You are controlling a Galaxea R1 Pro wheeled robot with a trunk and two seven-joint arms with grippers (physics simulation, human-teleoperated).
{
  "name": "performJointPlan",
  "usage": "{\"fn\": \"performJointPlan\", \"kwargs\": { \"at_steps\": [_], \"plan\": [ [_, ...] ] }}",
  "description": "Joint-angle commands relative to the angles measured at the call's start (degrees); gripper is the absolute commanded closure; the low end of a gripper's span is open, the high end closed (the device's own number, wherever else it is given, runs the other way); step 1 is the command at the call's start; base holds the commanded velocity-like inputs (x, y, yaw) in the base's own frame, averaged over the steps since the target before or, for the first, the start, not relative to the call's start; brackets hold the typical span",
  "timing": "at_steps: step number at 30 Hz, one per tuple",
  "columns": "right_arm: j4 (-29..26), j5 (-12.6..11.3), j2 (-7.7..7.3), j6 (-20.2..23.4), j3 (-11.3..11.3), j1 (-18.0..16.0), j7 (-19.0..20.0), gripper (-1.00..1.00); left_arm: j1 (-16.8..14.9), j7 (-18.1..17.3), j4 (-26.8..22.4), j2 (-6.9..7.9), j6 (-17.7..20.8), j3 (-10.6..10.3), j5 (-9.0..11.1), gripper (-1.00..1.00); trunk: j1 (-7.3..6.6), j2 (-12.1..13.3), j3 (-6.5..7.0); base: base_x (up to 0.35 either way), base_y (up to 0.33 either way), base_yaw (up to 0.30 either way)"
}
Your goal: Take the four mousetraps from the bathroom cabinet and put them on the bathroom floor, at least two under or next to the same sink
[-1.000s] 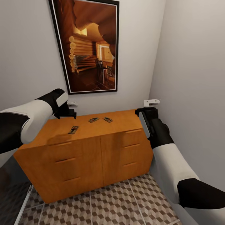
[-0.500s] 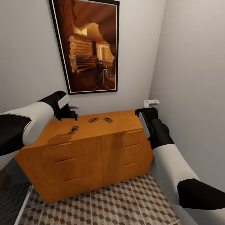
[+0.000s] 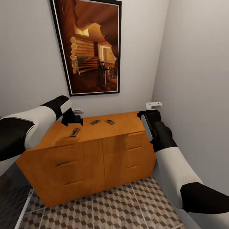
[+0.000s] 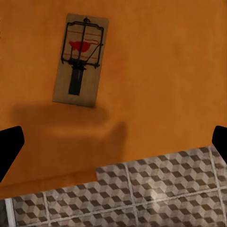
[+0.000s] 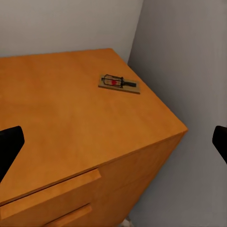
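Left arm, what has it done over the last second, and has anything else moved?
The left gripper has slid rightward and slightly down over the cabinet top, closing in above the nearest mousetrap. It has grasped nothing. The right gripper, the two far mousetraps and the cabinet stayed put.

Glossy wooden cabinet [image 3: 95, 149] (smooth top)

Your left arm [image 3: 35, 122] and right arm [image 3: 173, 165], both smooth glossy white shells with black bands near the elbow and black wrist sections, each ending in a black gripper with white-trimmed fittings
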Motion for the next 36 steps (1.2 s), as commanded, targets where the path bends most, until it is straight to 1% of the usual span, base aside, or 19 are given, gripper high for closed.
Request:
{"fn": "performJointPlan", "kwargs": {
  "at_steps": [1,3,9,14,18,36],
  "plan": [
    [-0.03,0.08,0.00,0.35,0.09,-0.04,-0.18,-1.00,-0.05,0.35,0.08,-0.01,0.06,-0.29,0.61,-1.00,0.00,-0.04,-0.06,0.000,0.000,0.000],
    [-0.02,0.08,0.00,0.35,0.09,-0.03,-0.18,-1.00,0.00,-0.14,0.10,-0.02,0.02,-1.15,0.60,-1.00,0.00,-0.04,-0.06,0.022,0.000,0.000],
    [0.17,0.08,-0.01,0.31,0.09,0.04,-0.18,-1.00,0.05,-0.71,0.06,-0.02,-0.06,-1.97,0.60,-1.00,0.00,-0.04,-0.06,0.188,0.000,0.000],
    [0.61,0.08,-0.06,0.27,0.09,0.06,-0.18,-1.00,0.10,-0.79,0.10,0.29,-0.10,-2.10,0.60,-1.00,0.00,-0.04,-0.06,0.272,0.000,0.000],
    [0.64,0.11,-0.09,0.26,0.09,0.05,-0.18,-1.00,0.12,-0.81,0.12,0.44,-0.11,-2.12,0.60,-1.00,0.00,-0.04,-0.06,0.140,0.000,0.000],
    [0.54,0.13,-0.25,0.24,0.09,0.07,0.01,-1.00,1.27,-0.82,0.21,0.38,-0.19,-2.22,0.60,-1.00,0.00,-0.04,-0.06,0.021,0.000,0.000]
  ]
}}
